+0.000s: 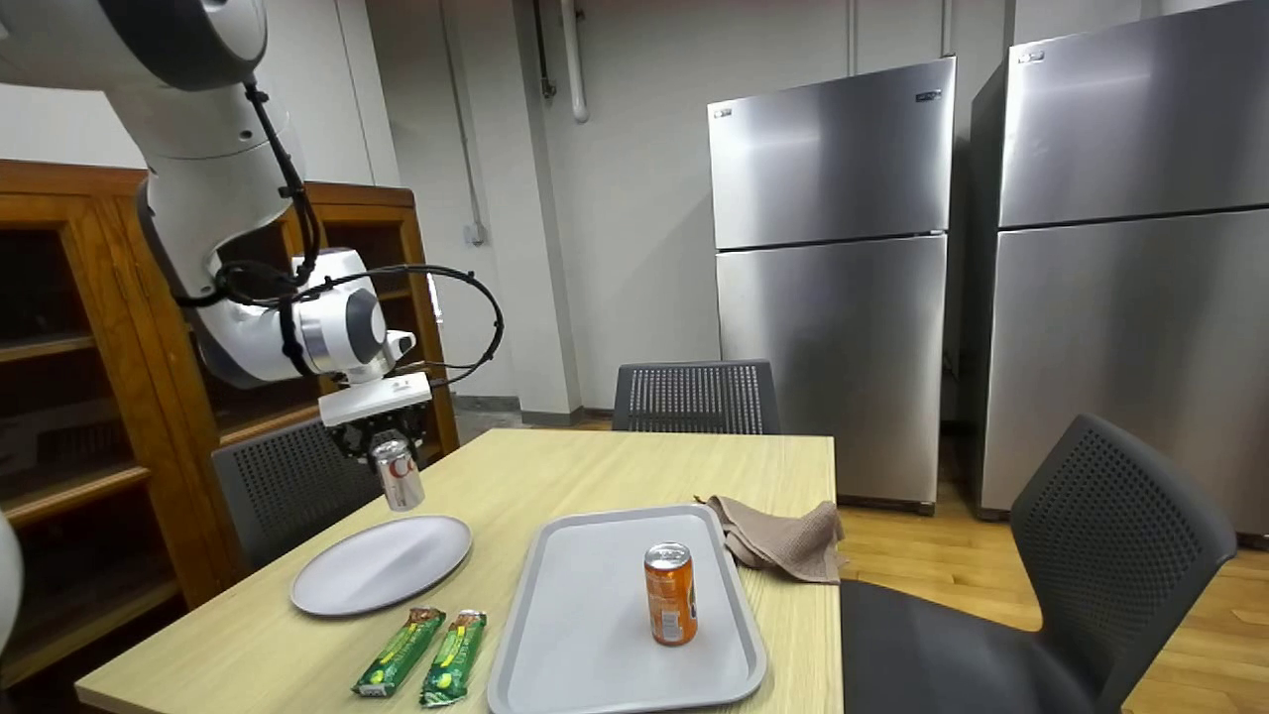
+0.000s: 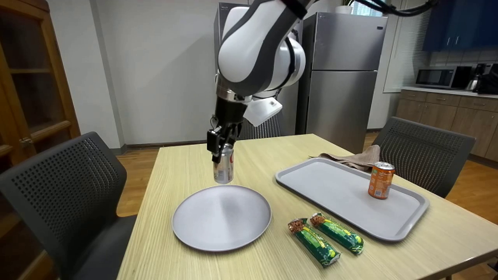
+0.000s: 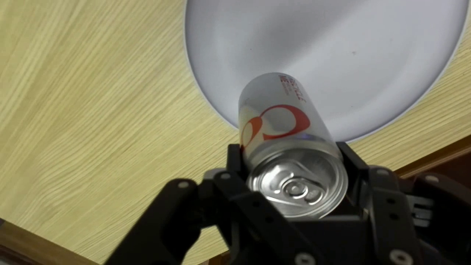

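Observation:
My gripper (image 3: 289,152) is shut on a silver can with red lettering (image 3: 283,106), one finger on each side near its top. In both exterior views the gripper (image 1: 389,436) (image 2: 222,149) points down and the can (image 1: 402,484) (image 2: 224,169) hangs a little tilted above the table. The can is above the edge of a round grey plate (image 1: 387,563) (image 2: 221,221), apart from it. The plate also shows beyond the can in the wrist view (image 3: 375,66) and has nothing on it.
A grey tray (image 1: 585,615) (image 2: 330,190) bears an upright orange can (image 1: 671,600) (image 2: 381,181). Two green wrapped bars (image 1: 402,650) (image 2: 337,232) lie between plate and tray. A brown cloth (image 1: 783,535) (image 2: 358,157) lies beside the tray. Dark chairs (image 1: 1120,555) (image 2: 74,194) surround the table.

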Robot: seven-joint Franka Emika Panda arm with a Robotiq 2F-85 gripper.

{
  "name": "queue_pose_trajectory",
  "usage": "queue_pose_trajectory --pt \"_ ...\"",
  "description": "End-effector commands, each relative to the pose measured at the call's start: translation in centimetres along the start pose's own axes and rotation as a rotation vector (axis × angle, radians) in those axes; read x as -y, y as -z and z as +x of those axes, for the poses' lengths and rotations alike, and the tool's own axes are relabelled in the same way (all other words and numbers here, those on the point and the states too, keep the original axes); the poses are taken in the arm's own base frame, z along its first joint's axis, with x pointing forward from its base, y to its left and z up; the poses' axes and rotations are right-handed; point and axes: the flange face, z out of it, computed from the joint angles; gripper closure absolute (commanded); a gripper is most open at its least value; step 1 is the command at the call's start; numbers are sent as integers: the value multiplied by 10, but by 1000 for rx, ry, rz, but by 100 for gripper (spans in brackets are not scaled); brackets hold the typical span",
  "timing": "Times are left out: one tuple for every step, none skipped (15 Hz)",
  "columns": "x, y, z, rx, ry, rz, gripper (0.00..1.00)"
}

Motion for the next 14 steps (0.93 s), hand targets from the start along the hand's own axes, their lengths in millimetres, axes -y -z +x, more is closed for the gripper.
queue_pose_trajectory --pt "-18 32 -19 -27 -49 -23 62" --pt "-24 36 -24 -29 -64 -30 62" --pt "-31 39 -30 -30 -80 -35 62" --pt "-38 43 -35 -30 -97 -40 62" --pt "-46 46 -42 -31 -114 -48 62" --pt "-53 50 -47 -30 -128 -53 62" --pt "-60 52 -54 -29 -143 -60 62" --pt "-68 55 -60 -29 -159 -67 62" --pt "-76 58 -67 -27 -175 -73 62" --pt "-83 60 -74 -26 -191 -80 62" --pt "-91 62 -81 -25 -209 -87 62" --pt "-99 64 -89 -23 -227 -92 62" --pt "-106 66 -95 -20 -243 -98 62" --pt "-113 67 -101 -18 -258 -104 62"
